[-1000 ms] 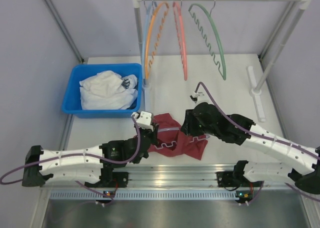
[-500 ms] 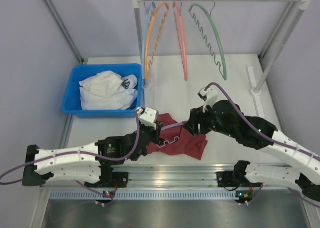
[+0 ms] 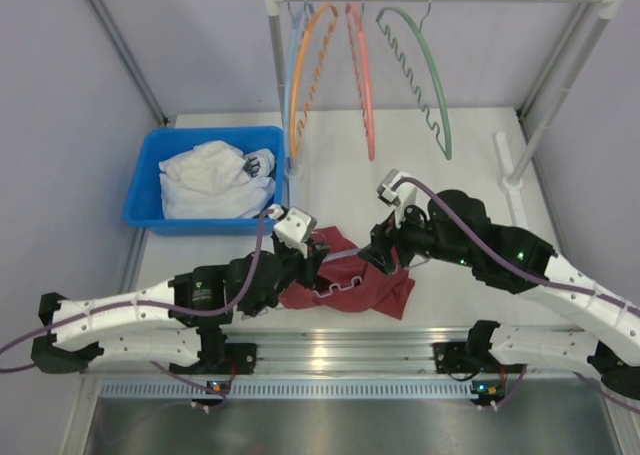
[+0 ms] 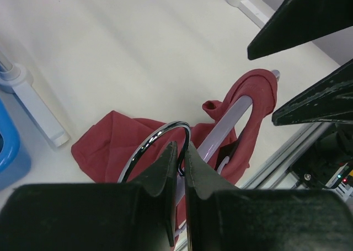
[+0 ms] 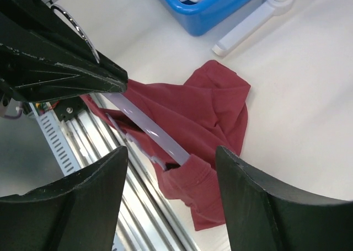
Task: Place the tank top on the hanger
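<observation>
The maroon tank top [image 3: 352, 295] lies crumpled on the table near the front edge. One end of it is draped over the end of the lavender hanger [image 3: 345, 265]. My left gripper [image 3: 316, 262] is shut on the hanger's metal hook [image 4: 160, 136] and holds the hanger tilted up over the cloth. The lavender arm [image 4: 229, 118] runs into the fabric [image 4: 118, 143]. My right gripper [image 3: 385, 257] is open and empty, its jaws spread wide above the covered hanger end [image 5: 149, 131] and the tank top [image 5: 207, 105].
A blue bin [image 3: 150, 190] with a white cloth stands at the back left. Orange [image 3: 305, 70], salmon [image 3: 365, 85] and green [image 3: 425, 75] hangers hang from the rack rail at the back. The rack's foot [image 3: 515, 190] is at the right. A metal rail [image 3: 350, 350] runs along the front edge.
My right gripper has risen off the tank top and shifted a little left. My left gripper has moved slightly up and left with the hanger, raising it with the fabric on its end.
</observation>
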Action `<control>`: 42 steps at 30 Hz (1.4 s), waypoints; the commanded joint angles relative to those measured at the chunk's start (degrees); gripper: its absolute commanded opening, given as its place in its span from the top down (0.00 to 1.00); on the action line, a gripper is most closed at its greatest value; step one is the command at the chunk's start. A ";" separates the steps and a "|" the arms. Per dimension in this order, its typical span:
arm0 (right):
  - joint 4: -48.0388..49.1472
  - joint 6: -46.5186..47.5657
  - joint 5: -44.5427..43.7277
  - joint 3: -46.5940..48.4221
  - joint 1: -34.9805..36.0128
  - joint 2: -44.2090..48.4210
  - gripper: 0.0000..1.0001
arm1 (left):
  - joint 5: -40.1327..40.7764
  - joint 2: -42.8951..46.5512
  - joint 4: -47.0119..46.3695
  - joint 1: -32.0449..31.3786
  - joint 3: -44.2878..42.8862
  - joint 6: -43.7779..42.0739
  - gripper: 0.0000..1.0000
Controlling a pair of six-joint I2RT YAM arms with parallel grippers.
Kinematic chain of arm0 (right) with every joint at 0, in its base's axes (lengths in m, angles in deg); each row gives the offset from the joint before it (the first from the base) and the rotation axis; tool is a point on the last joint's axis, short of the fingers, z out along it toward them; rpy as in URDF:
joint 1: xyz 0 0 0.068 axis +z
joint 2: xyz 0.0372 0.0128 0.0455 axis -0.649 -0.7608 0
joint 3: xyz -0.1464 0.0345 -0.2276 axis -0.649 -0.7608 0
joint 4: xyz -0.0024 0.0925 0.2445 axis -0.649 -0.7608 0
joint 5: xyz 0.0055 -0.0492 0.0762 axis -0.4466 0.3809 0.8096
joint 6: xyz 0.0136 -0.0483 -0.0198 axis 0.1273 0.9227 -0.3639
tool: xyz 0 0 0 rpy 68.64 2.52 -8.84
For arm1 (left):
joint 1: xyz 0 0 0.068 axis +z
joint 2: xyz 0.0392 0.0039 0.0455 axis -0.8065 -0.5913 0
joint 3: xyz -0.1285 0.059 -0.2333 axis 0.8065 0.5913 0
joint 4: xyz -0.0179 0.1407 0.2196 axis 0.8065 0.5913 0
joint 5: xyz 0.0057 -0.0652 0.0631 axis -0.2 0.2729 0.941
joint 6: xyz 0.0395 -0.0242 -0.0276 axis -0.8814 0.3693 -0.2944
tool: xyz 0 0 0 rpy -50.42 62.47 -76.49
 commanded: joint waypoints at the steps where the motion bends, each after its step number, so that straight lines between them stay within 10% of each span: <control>1: 2.77 5.82 4.68 3.55 -0.45 -1.56 0.35 | -1.86 1.50 -1.56 -0.23 -4.33 -1.94 1.00; 16: 1.63 8.47 19.53 0.57 -3.35 -6.31 0.41 | -2.56 3.35 -1.12 -0.23 -6.09 -2.91 1.00; 42: 11.03 1.62 25.52 -5.50 -3.35 -3.42 1.00 | 0.69 1.25 -3.41 -0.23 -7.40 -3.62 1.00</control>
